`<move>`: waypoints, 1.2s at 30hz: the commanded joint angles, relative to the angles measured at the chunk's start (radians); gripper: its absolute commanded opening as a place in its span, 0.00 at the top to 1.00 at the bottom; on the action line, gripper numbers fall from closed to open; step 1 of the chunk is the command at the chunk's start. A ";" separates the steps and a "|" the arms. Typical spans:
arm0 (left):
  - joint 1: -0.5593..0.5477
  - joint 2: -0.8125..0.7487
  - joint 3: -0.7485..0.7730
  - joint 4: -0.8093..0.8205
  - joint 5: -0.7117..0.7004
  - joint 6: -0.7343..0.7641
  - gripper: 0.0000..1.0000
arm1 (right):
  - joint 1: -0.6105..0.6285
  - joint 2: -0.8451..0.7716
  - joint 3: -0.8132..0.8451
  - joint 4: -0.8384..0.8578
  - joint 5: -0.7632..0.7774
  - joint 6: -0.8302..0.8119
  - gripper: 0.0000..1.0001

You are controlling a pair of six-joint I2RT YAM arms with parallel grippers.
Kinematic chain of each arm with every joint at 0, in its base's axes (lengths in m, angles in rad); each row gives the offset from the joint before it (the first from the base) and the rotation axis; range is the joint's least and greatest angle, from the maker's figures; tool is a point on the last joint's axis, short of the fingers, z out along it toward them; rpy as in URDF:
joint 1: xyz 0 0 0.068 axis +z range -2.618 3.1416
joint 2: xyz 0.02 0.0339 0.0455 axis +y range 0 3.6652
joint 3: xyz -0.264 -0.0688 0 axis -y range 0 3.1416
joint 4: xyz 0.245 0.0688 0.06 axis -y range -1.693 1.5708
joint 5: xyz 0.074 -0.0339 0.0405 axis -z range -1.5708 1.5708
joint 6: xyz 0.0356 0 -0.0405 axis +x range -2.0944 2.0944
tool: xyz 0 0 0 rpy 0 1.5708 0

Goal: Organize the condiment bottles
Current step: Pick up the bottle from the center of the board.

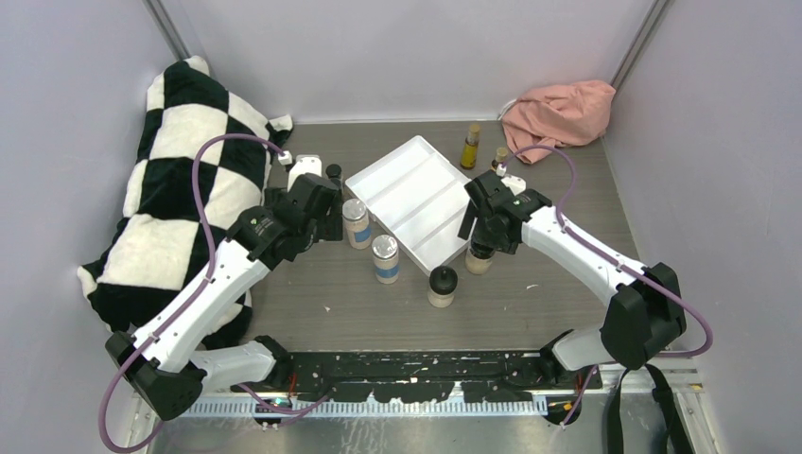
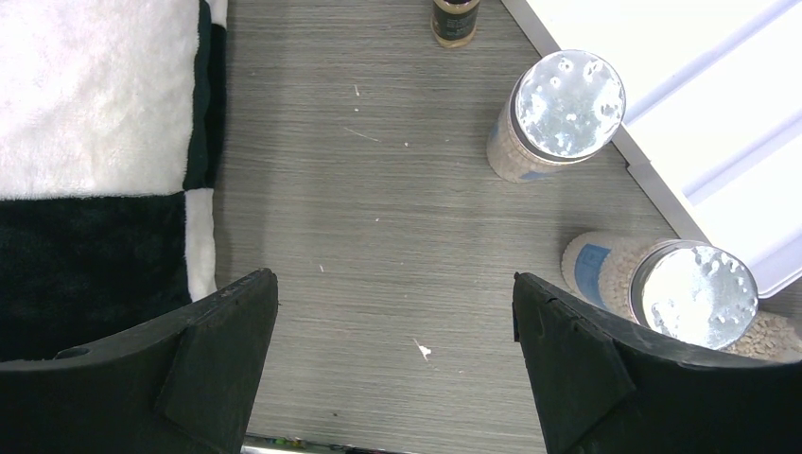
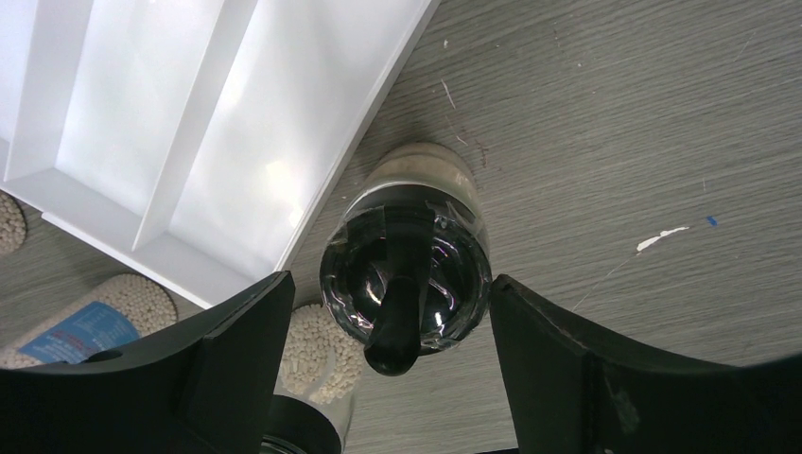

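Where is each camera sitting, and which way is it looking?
Top external: high behind the robot, looking down on the grey table; the left arm and right arm show, bases at the bottom.
Left wrist: on the left arm, looking down at two silver-lidded jars; its open left gripper shows.
Right wrist: on the right arm, looking down at a tan black-capped jar inside the open right gripper.
Shared: all three see the white divided tray.

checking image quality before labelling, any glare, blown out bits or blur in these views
Top view: even soft light, sharp, faint shadows, white tray bright but its dividers readable. Left wrist view: silver lids glare hard, tray nearly blown out. Right wrist view: light reflects off the jar's black cap, a bright patch on the tray, table grain sharp.
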 commanded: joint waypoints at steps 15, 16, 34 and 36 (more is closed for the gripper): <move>-0.003 -0.023 0.010 0.031 0.011 0.000 0.05 | -0.003 0.025 0.010 -0.015 0.007 0.014 0.28; -0.004 -0.023 0.009 0.032 0.011 0.000 0.05 | -0.003 0.028 0.013 -0.019 0.007 0.014 0.29; -0.004 -0.032 -0.002 0.026 0.027 0.004 0.05 | -0.003 0.080 0.004 -0.029 -0.020 0.000 0.99; -0.003 -0.032 -0.004 0.026 0.028 0.004 0.05 | -0.004 0.075 0.002 -0.031 -0.020 0.000 0.99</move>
